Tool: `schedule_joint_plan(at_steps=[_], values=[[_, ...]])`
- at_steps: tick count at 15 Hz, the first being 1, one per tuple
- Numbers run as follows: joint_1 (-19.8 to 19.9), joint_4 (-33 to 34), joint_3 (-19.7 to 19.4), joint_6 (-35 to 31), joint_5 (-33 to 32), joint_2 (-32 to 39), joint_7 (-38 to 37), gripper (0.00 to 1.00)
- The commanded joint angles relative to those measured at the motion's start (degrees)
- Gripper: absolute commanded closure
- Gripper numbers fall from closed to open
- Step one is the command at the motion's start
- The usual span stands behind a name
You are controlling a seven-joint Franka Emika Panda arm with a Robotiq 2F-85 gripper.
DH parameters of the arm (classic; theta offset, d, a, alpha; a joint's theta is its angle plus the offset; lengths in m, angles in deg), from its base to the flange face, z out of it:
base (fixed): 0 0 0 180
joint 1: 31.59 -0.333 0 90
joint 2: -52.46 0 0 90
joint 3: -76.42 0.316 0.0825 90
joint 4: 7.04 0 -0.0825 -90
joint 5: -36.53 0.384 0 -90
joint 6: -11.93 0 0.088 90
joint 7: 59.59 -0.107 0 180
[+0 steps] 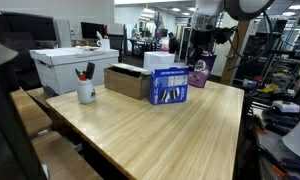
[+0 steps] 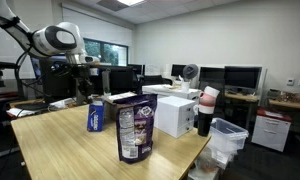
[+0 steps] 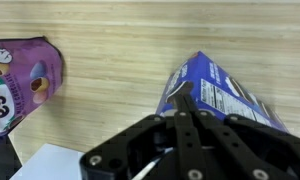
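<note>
My gripper (image 3: 185, 92) is shut, its fingers pressed together with nothing between them. It hangs above the wooden table (image 1: 160, 130), over the near edge of a blue box (image 3: 230, 95). The blue box stands upright on the table in both exterior views (image 1: 170, 85) (image 2: 95, 117). A purple snack bag (image 3: 20, 85) lies at the left of the wrist view and stands next to the box in both exterior views (image 1: 199, 73) (image 2: 135, 130). The arm and gripper (image 1: 197, 42) (image 2: 90, 65) hover above these, touching neither.
A white mug with pens (image 1: 86, 92), a flat cardboard box (image 1: 125, 80) and a large white box (image 1: 75, 62) stand on the table. A white carton (image 2: 175, 115), a dark cup (image 2: 205, 112) and a clear bin (image 2: 227, 135) sit at one end. Desks and monitors surround it.
</note>
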Motion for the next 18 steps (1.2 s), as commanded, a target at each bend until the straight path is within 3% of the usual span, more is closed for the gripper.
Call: schedule_joint_plan(at_steps=[1,8,11,18], values=[[1.3,-1.5,1.3,-1.3,-1.1,-2.3,0.9,0.97],[1.2,-1.2,0.9,-3.8,0.2,-1.5,3.7,0.97],[0.4,-1.3,0.0,-5.3,3.0,-1.4,8.8,0.97],[-1.9,-0.8,-3.8,-5.9,15.6,-0.5,28.9,0.97]])
